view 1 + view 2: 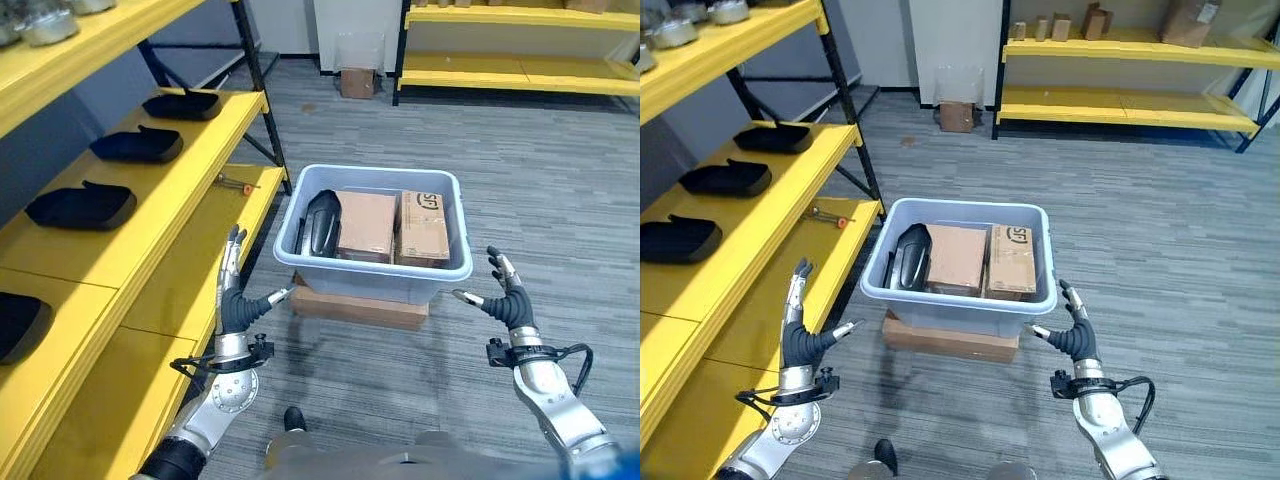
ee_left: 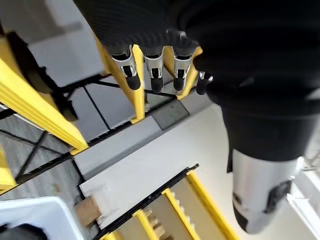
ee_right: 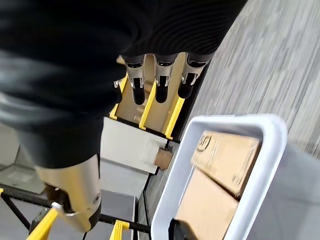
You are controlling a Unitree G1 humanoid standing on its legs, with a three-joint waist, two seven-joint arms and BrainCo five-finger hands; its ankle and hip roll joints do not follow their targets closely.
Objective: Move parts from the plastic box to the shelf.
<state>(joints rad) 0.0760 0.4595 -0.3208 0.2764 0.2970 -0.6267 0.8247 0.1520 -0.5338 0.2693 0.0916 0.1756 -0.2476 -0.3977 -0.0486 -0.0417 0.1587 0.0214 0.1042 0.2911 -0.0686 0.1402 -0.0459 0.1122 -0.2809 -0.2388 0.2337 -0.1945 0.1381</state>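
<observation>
The black, elongated moulded part [image 1: 322,220] is seen lying inside the pale blue plastic box [image 1: 372,275], against its left wall beside two brown cardboard cartons [image 1: 366,226], with its long axis running from the box's near rim to its far rim. The left hand [image 1: 236,305] is held just off the box's near left corner and the right hand [image 1: 507,300] off its near right corner, both with fingers straight and spread, nothing held. The part is judged nearer the left hand, on the side of the yellow shelf [image 1: 190,240] where matching black parts [image 1: 82,205] already rest.
</observation>
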